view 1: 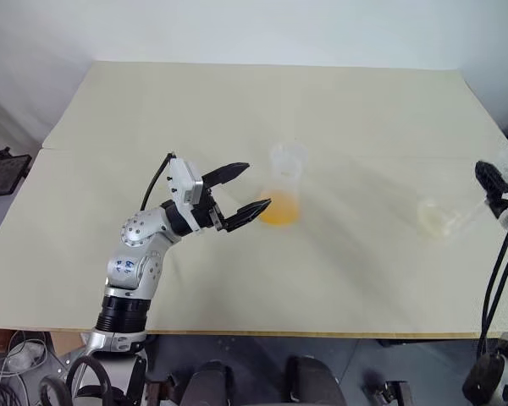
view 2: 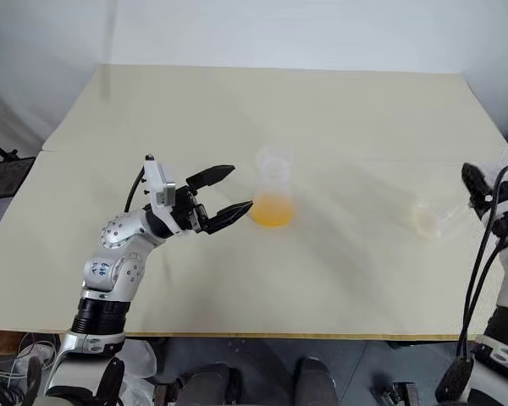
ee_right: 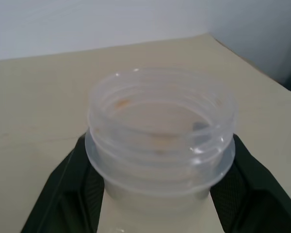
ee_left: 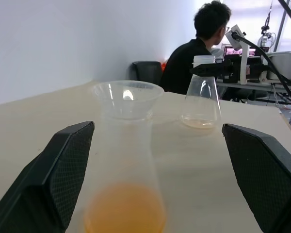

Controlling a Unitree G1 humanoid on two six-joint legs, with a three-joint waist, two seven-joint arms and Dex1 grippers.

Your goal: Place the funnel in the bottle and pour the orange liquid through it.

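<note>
The bottle (view 1: 282, 196) stands upright mid-table, with the funnel (view 1: 288, 157) seated in its neck. The orange liquid (view 1: 279, 209) pools in the bottle's base. My left gripper (view 1: 254, 186) is open just left of the bottle, a finger on either side of its lower part and touching nothing; the left wrist view shows the funnel (ee_left: 127, 98) and the liquid (ee_left: 124, 213) between the fingers. My right gripper (view 1: 487, 193), at the table's right edge, is shut on the threaded neck of a clear conical cup (ee_right: 160, 141) holding only a pale residue.
The beige table (view 1: 237, 101) stretches bare around the bottle. A black object (view 1: 4, 173) sits off its left edge. In the left wrist view, a person (ee_left: 199, 53) sits beyond the table beside benches of equipment (ee_left: 276, 58).
</note>
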